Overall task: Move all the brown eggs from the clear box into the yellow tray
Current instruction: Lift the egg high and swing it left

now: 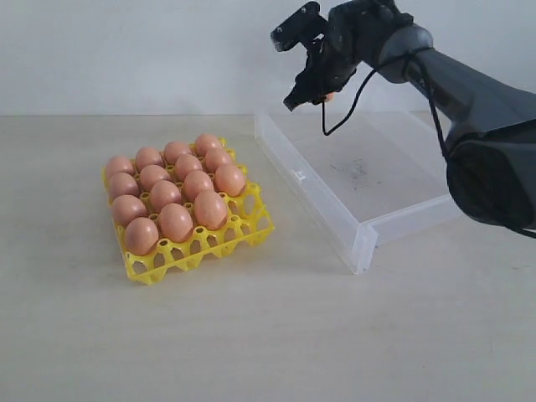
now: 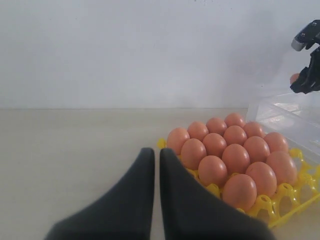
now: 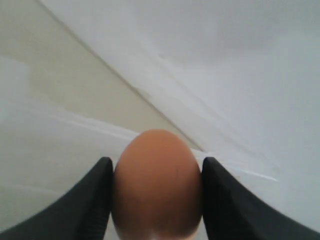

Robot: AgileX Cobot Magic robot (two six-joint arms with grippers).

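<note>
My right gripper [image 1: 311, 90] hangs above the far left corner of the clear box [image 1: 311, 186], shut on one brown egg [image 1: 329, 97]. In the right wrist view that egg [image 3: 156, 185] fills the gap between the two black fingers of the right gripper [image 3: 156, 167]. The yellow tray [image 1: 201, 251] sits left of the box and holds several brown eggs [image 1: 176, 221] in rows. The box's floor shows only dark scuffs. My left gripper [image 2: 156, 162] is shut on nothing, high over the table and well away from the tray [image 2: 286, 191]; it is out of the exterior view.
The right arm [image 1: 477, 109] reaches in from the right over the box. A pale wall [image 1: 167, 50] runs behind the table. Bare tabletop [image 1: 251, 335] lies in front of the tray and box.
</note>
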